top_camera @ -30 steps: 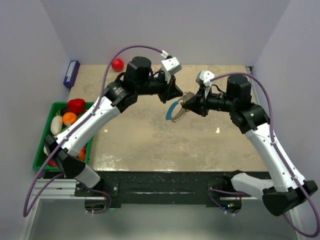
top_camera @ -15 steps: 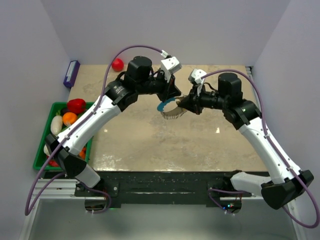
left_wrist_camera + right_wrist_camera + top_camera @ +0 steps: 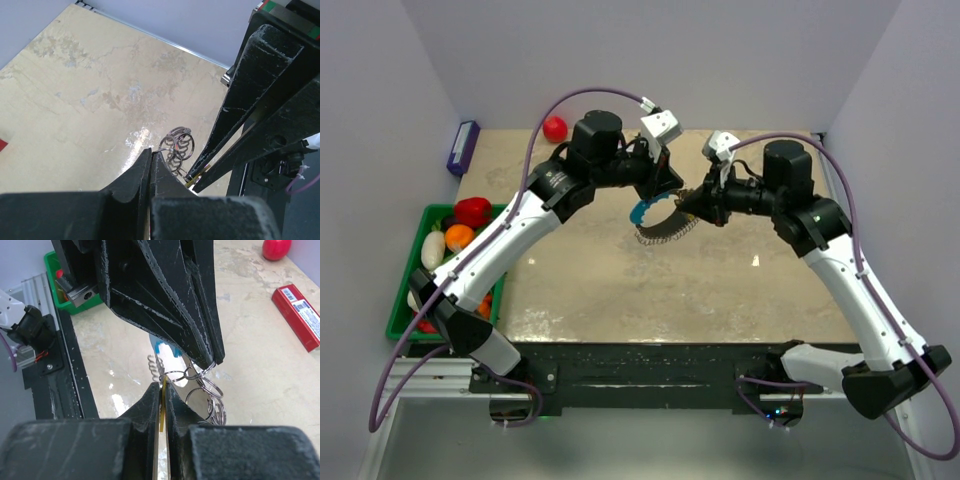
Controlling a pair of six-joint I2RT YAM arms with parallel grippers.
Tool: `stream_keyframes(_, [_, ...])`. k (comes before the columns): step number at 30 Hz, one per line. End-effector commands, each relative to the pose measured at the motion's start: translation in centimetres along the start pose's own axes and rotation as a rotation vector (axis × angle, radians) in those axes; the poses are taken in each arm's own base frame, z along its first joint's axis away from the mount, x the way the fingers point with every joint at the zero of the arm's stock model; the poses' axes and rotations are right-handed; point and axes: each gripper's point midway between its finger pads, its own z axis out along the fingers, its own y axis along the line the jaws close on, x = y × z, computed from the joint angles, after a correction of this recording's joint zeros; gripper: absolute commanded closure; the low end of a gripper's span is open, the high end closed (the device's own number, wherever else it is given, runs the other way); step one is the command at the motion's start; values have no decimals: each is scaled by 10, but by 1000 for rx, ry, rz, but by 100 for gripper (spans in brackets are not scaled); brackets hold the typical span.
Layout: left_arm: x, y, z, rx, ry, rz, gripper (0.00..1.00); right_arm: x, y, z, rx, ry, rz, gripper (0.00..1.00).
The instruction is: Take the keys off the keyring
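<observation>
From above, both arms reach in over the table (image 3: 620, 290) and bend so their tips meet in the middle, up in the air. The left gripper (image 3: 669, 197) and right gripper (image 3: 693, 205) point at each other, almost touching. The keyring (image 3: 662, 228) hangs just under them, its blue part (image 3: 640, 212) below the left tip. In the left wrist view, the left fingers are pressed tight together, with silver rings right at their tip. In the right wrist view, the right fingers squeeze the thin yellow key (image 3: 163, 412) between them, and the left tip just ahead pinches a ring.
</observation>
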Motion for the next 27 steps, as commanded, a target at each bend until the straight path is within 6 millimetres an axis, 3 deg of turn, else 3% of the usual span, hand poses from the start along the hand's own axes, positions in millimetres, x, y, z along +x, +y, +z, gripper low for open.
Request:
stream_keyframes(1, [-59,10,-22,-83,-185,103,100,-19,23,-27,-4,-40,-69,100])
stream_keyframes(12, [-56,3,-25,-47,-186,127,100,-46,4,-65,199,0,-191,100])
stream_keyframes(22, [-39,-18,-12,81,-157,163,100,-61,-21,-59,244,53,-303,100])
stream_keyframes(27, [-30,-29,-2,140,-134,162,100,-57,-37,-57,264,128,-405,100])
